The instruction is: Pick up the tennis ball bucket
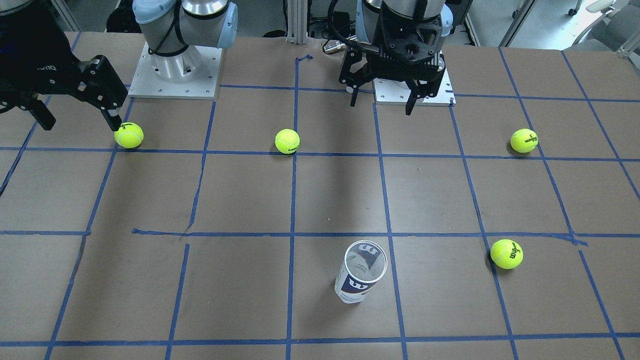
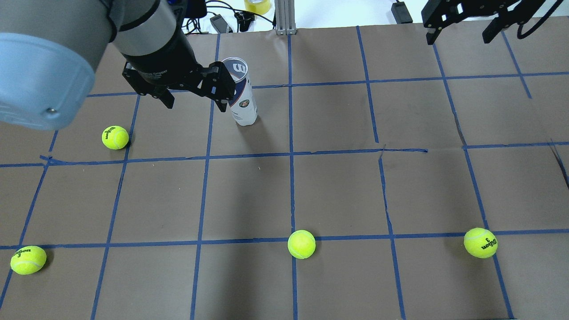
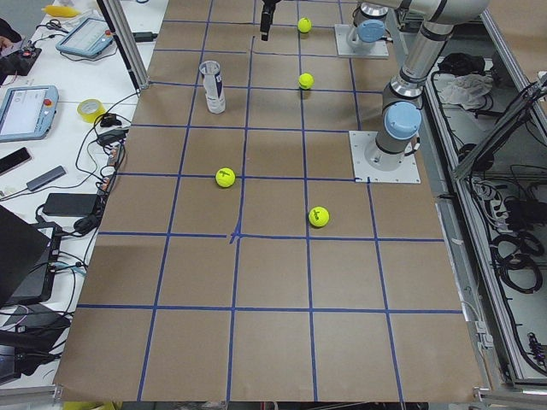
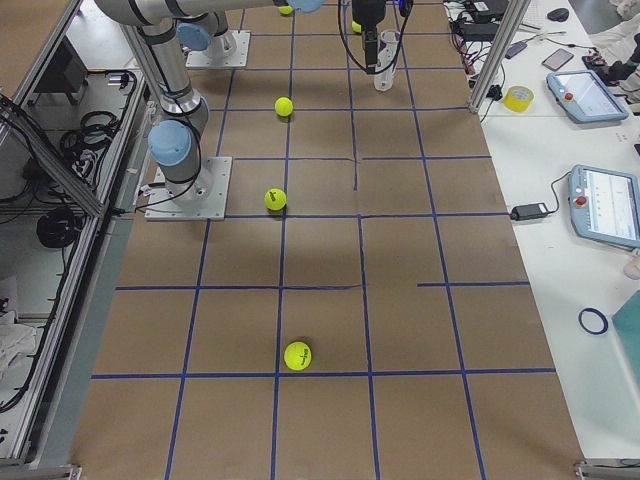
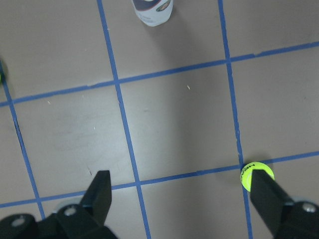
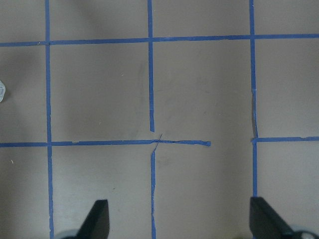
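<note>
The tennis ball bucket [image 1: 361,272] is a clear can with a white and navy label. It stands upright, open-topped and apparently empty, on the brown table; it also shows in the overhead view [image 2: 242,95] and at the top edge of the left wrist view [image 5: 152,10]. My left gripper [image 1: 381,106] is open and empty, held high above the table near its base, well back from the bucket; the overhead view [image 2: 195,106] and its wrist view [image 5: 182,194] show it too. My right gripper [image 1: 80,120] is open and empty, far to the side [image 2: 458,38].
Several yellow-green tennis balls lie on the table: one [image 1: 129,135] on the right arm's side, one [image 1: 287,141] in the middle, one [image 1: 524,140] and one [image 1: 506,254] on the left arm's side. Blue tape lines grid the table. The arm bases [image 1: 175,70] stand at the robot's edge.
</note>
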Robot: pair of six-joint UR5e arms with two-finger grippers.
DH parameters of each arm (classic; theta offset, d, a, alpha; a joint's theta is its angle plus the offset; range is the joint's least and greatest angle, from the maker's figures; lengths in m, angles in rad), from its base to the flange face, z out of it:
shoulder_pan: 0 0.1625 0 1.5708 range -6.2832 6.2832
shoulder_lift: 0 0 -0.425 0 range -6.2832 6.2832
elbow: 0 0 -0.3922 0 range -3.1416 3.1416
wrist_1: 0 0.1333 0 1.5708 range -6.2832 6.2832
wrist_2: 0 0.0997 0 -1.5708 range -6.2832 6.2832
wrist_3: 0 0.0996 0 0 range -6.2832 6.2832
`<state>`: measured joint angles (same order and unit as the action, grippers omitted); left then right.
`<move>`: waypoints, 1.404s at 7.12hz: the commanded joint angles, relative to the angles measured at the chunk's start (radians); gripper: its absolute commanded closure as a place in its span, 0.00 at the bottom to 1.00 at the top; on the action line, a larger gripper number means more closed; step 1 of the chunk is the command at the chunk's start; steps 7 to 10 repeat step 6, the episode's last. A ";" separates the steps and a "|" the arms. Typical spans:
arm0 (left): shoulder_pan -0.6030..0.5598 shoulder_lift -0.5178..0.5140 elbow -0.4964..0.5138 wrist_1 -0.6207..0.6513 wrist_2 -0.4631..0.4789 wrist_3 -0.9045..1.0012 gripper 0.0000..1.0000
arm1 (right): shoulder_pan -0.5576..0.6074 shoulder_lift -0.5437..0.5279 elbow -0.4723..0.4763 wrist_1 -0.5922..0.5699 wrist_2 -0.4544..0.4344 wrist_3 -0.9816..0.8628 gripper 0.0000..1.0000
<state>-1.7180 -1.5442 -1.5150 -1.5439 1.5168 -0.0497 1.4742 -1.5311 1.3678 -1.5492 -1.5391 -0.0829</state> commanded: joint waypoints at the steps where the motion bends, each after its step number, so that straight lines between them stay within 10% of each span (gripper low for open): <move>1: 0.112 0.003 0.057 -0.075 -0.023 0.051 0.00 | 0.000 0.002 0.002 0.000 0.000 -0.001 0.00; 10: 0.106 0.036 0.013 -0.093 0.034 0.089 0.00 | 0.000 0.005 0.004 0.000 0.004 -0.001 0.00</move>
